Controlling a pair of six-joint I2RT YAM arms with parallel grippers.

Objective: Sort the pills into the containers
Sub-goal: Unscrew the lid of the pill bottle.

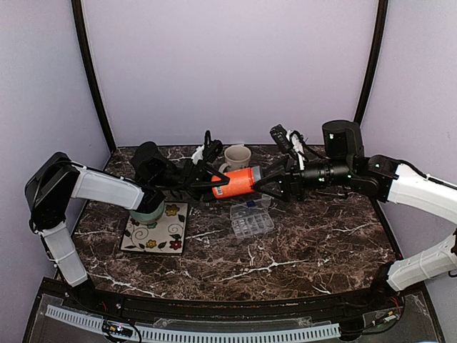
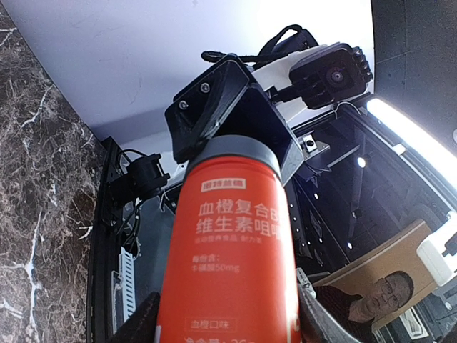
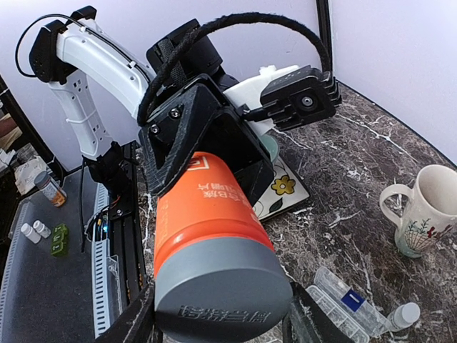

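Note:
An orange bottle (image 1: 235, 184) with a grey cap (image 3: 221, 286) hangs level above the table between both arms. My left gripper (image 2: 228, 325) is shut on its orange body (image 2: 232, 243). My right gripper (image 3: 221, 323) is shut on the grey cap, one finger on each side. Below and slightly right of the bottle, the clear organiser box (image 1: 251, 218) lies open on the marble, its containers (image 3: 343, 300) showing a small blue patch. I cannot make out single pills.
A cream patterned mug (image 1: 237, 157) stands behind the bottle. A flowered tile (image 1: 156, 230) with a pale green bowl (image 1: 148, 211) on it lies under my left arm. A small white-capped vial (image 3: 403, 314) lies beside the organiser.

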